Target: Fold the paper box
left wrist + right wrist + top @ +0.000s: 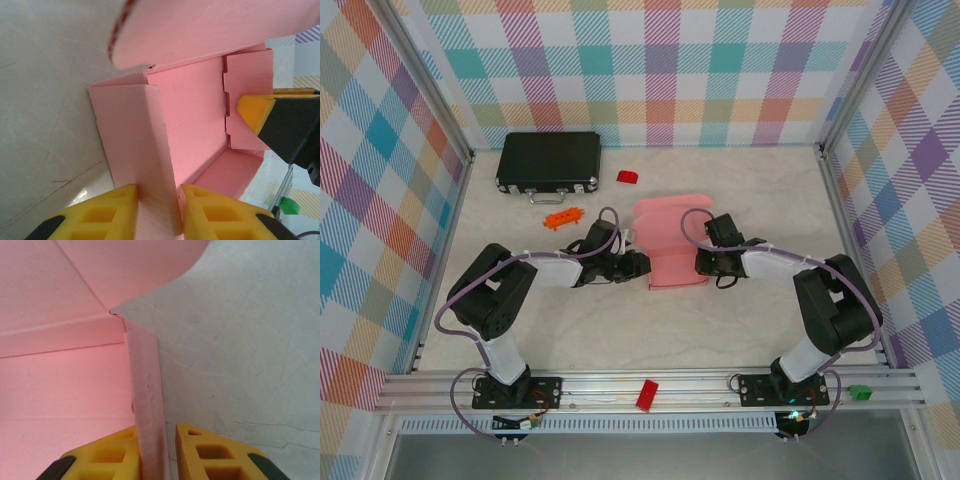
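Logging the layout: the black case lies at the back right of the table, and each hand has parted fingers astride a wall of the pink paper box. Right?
No. The top external view shows the black case at the back left. The rest holds: left hand and right hand each have parted fingers astride a wall of the paper box.

Pink paper box (675, 245), pastel plaid walls (650, 70)

Paper box (672, 245) fills centre; black case (548, 162) blocks far-left.
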{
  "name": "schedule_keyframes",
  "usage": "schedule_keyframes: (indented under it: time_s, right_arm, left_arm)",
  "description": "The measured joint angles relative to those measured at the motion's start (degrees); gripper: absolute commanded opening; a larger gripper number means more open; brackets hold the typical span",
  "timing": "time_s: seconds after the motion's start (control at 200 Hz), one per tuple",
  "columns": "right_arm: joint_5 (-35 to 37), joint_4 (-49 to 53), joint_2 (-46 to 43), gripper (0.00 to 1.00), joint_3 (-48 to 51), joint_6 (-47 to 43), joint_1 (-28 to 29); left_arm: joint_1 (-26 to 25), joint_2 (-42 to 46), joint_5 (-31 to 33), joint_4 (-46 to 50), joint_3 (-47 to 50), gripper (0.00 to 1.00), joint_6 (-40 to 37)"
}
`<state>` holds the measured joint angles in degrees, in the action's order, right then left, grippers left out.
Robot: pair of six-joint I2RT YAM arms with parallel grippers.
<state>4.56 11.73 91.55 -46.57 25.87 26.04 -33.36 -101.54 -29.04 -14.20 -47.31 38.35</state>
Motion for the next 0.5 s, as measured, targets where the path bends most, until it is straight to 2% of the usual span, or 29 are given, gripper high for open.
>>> schedule_keyframes:
  time_s: [0.5]
  right_arm:
    - [4.9, 2.2, 3.6, 0.16, -3.0, 0.6, 1.7]
  left_arm:
    - [-0.2, -0.5, 0.0, -1.5, 0.0, 0.24, 0.1]
